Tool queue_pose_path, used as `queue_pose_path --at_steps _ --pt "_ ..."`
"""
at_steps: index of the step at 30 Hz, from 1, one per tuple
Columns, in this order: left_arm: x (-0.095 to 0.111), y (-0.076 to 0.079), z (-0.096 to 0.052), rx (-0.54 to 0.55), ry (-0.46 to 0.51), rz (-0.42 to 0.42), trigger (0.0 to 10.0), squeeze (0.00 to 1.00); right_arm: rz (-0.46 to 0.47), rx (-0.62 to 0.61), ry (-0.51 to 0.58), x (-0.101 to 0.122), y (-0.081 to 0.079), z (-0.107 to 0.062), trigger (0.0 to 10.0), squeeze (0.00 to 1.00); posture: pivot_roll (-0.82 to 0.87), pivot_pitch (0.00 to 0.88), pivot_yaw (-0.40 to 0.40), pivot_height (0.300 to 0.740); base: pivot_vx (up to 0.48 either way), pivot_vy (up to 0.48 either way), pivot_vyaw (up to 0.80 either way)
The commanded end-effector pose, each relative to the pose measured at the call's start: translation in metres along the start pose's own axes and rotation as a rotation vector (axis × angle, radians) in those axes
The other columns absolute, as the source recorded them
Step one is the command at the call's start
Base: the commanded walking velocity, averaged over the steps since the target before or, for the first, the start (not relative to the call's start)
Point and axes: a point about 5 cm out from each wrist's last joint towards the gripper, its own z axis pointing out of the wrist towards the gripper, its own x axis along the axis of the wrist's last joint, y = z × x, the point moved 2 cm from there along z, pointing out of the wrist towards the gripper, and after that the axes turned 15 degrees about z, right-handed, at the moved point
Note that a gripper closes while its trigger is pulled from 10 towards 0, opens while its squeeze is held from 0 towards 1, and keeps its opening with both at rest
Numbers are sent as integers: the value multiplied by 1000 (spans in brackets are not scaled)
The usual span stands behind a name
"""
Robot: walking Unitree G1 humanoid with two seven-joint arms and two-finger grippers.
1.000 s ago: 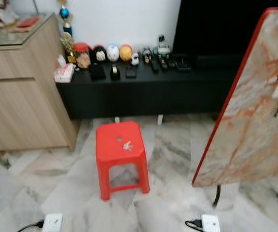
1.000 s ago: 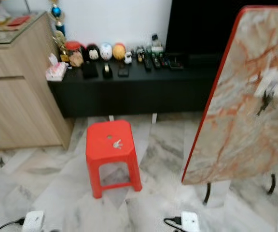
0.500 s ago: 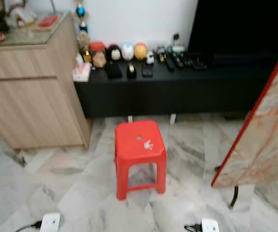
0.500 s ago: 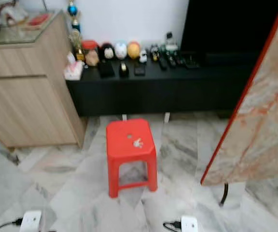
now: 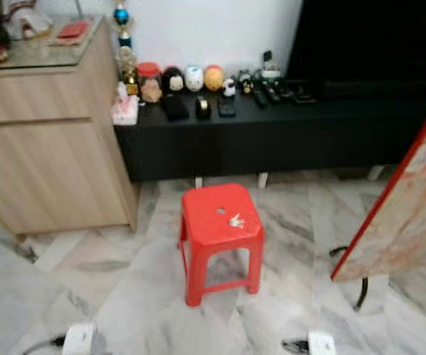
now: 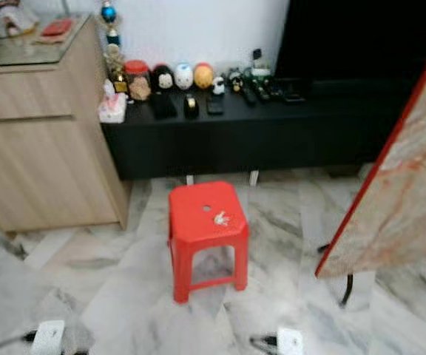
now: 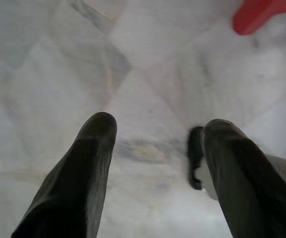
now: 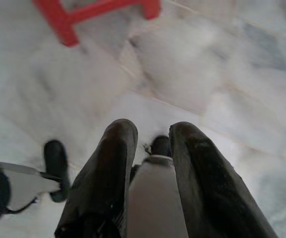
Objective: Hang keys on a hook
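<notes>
A small bunch of keys (image 5: pixel 236 220) with a white tag lies on top of a red plastic stool (image 5: pixel 220 225) that stands on the marble floor in the middle of the head views. Both arms hang low. In the left wrist view my left gripper (image 7: pixel 155 129) is open over bare floor, its fingers wide apart, with a corner of the stool (image 7: pixel 262 12) far off. My right gripper (image 8: pixel 153 131) is slightly open with nothing held, and the stool's legs (image 8: pixel 68 22) lie beyond it.
A marble-patterned folded table top with a red rim (image 5: pixel 409 214) leans at the right on black legs. A long black low cabinet (image 5: pixel 272 133) with figurines and remotes runs behind the stool. A wooden cabinet (image 5: pixel 50 148) stands left. Two white boxes with black cords (image 5: pixel 80 339) are parts of my own arms.
The camera has swung, so the stool sits more to the right and the folded table has slid towards the right edge. The keys stay put on the stool.
</notes>
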Motion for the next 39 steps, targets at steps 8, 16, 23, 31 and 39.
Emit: queue_pose_path --at_steps 8,16,23,31,39 --pt "0 6 1 -15 -9 0 10000 0 -29 -10 -6 0 8 -1 10000 0 68 0 -35 740 0 261 0" --pt "3 8 2 -13 -6 23 10000 0 -39 -12 -7 3 10 -1 10000 0 140 0 -82 740 0 0 0" --pt "9 16 4 -28 -8 29 10000 0 -40 -22 16 14 17 -1 10000 0 191 0 -83 740 0 0 0" --pt "21 31 6 -67 27 27 10000 0 10 -65 61 27 33 -3 10000 0 145 0 -65 740 0 0 0" --pt "26 42 7 -85 37 4 10000 0 -25 -77 19 9 47 -8 10000 0 112 0 -84 740 0 -238 0"
